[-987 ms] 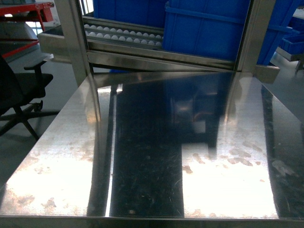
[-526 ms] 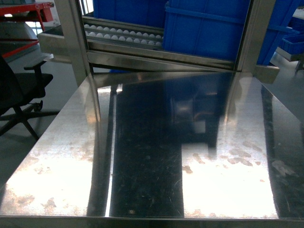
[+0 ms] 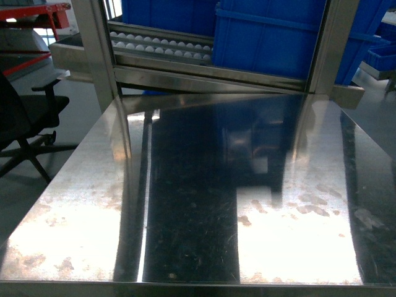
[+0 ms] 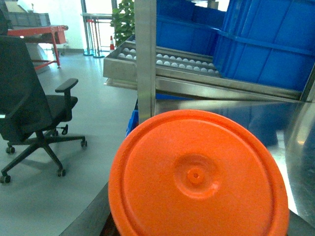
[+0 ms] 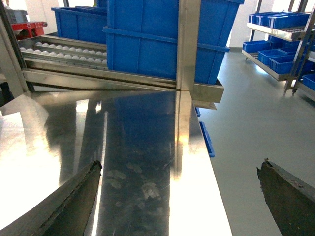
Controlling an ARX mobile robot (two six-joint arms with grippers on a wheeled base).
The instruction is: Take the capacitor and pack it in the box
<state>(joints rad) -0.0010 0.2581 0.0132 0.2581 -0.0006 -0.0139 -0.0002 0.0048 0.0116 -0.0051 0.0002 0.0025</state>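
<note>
The steel table (image 3: 185, 204) is silver-grey, streaked with dark reflections and blotched with brownish marks toward the lower edge. Bright blue bins (image 3: 272, 37) fill the top of the frame above a row of white rollers (image 3: 161, 44). At left stands a black chair (image 3: 25, 124). An orange disc (image 4: 197, 177), the capacitor, dominates the left wrist view.

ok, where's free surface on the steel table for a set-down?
The steel table shows nothing standing on it from the near edge back to the roller rack and blue bins. The rear edge is crowded by the rack posts. The left wrist view is partly blocked by an orange disc. No box is on the table.
</note>
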